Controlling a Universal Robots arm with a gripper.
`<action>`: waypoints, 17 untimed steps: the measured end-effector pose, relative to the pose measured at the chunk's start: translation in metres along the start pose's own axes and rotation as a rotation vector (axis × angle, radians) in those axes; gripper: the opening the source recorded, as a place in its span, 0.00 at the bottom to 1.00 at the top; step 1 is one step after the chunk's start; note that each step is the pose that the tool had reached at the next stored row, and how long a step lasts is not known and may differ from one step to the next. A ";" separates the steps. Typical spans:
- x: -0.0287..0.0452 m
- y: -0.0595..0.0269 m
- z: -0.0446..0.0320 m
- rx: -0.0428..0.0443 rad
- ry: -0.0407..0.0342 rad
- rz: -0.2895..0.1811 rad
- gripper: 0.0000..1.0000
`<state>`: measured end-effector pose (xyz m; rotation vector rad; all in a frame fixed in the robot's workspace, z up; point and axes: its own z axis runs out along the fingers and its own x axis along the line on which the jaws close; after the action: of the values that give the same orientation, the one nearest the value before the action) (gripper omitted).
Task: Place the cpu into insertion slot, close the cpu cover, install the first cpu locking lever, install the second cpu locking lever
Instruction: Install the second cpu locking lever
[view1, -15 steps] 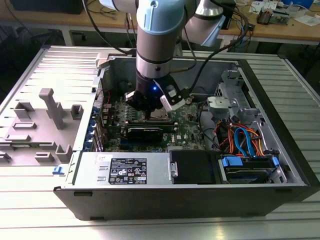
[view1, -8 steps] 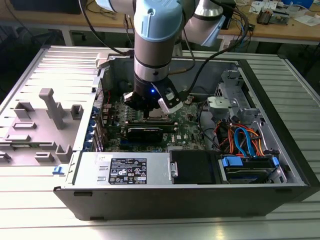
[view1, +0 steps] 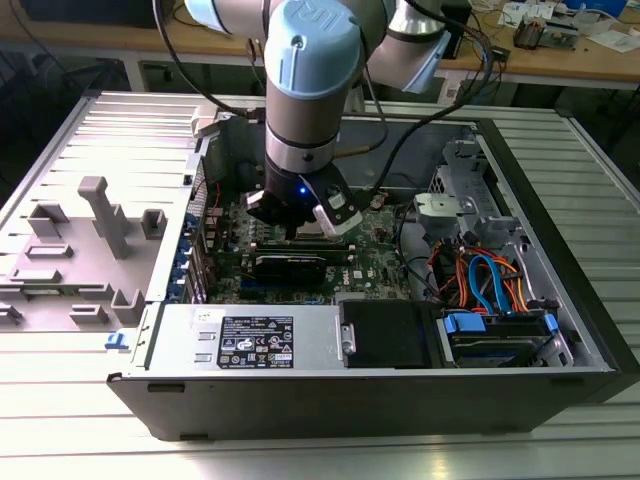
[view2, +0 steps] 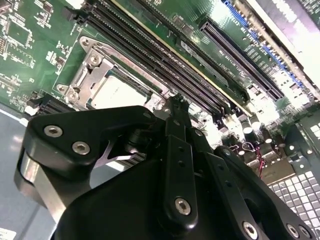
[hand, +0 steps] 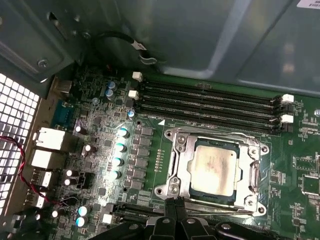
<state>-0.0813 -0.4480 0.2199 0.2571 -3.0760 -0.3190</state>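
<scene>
Case (view1: 300, 345) of an open computer lies on its side on a ribbed metal surface (view1: 330, 455), with the arm (view1: 305, 90) reaching down into it from above. Beside the case, at the exterior view's left, grey plastic fixtures (view1: 95, 225) stand on the surface, well apart from the fingers. Inside the case, a bundle of orange and blue cables (view1: 485, 280) sits toward the exterior view's right, away from the fingers.

Board (hand: 150, 150), green, spreads out below the fingers. Four long black memory slots (hand: 210, 102) run across it on the far side of the socket from the fingers. The slot (hand: 176, 165), with its silver rim, lies just ahead of the fingers (hand: 175, 212), which hang close over its near edge. The cover (hand: 252, 172) lies flat over the slot, framing the cpu (hand: 215, 167); the cpu sits seated in the slot, its dull silver top showing through the cut-out, also seen in the second wrist view (view2: 115, 92). A thin lever (hand: 220, 211) runs along the slot's near edge, right by the fingers.

The fingers (view2: 177, 107) are drawn together, tips closed, with nothing visibly held between them.
</scene>
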 end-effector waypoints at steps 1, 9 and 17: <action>0.0001 -0.0004 0.0020 -0.0018 -0.0004 0.000 0.11; 0.0037 -0.0017 0.0136 -0.0237 -0.0025 -0.007 0.11; 0.0047 0.0012 0.0189 -0.0362 -0.0020 -0.020 0.11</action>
<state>-0.0871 -0.4439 0.2018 0.2862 -3.0681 -0.3756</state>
